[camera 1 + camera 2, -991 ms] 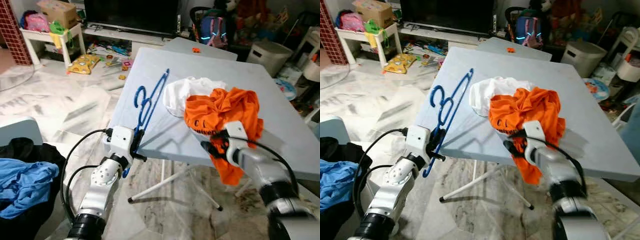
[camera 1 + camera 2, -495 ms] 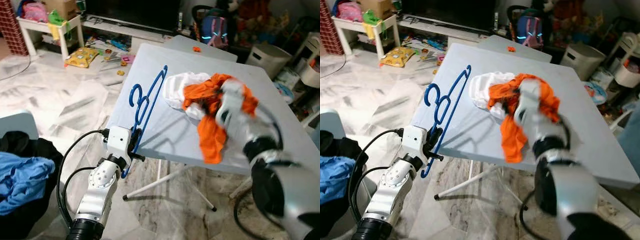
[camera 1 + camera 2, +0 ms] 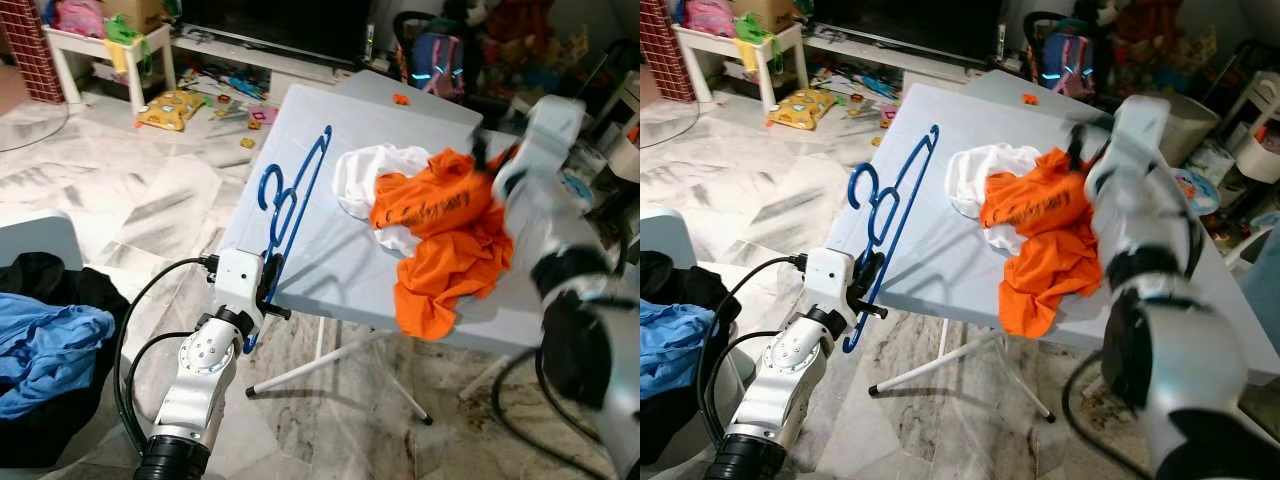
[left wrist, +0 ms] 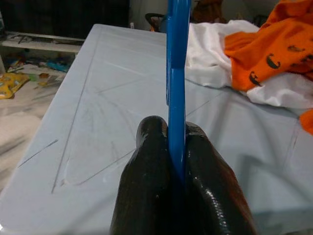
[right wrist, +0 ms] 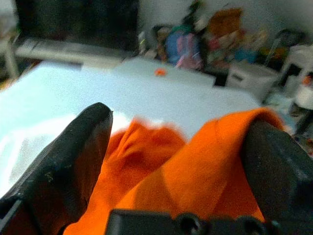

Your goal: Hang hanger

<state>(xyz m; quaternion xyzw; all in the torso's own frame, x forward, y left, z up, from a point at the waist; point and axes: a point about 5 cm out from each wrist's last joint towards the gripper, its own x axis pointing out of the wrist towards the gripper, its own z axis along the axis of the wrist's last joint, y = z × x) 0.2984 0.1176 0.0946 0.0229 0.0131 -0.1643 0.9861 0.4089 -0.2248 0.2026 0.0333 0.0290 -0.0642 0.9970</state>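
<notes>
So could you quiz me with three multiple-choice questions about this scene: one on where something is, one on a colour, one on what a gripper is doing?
1. Where does the orange shirt lie?
A. on the floor
B. on the table, partly over a white garment
C. in a basket

2. What colour is the hanger?
A. blue
B. red
C. green

3. What is the left gripper doing?
A. hanging open
B. clamped on the hanger
C. holding the shirt

Answers: 1 B, the shirt drapes over the table's front edge. 2 A, plainly blue. 3 B, the left wrist view shows both fingers pinching the blue bar.
</notes>
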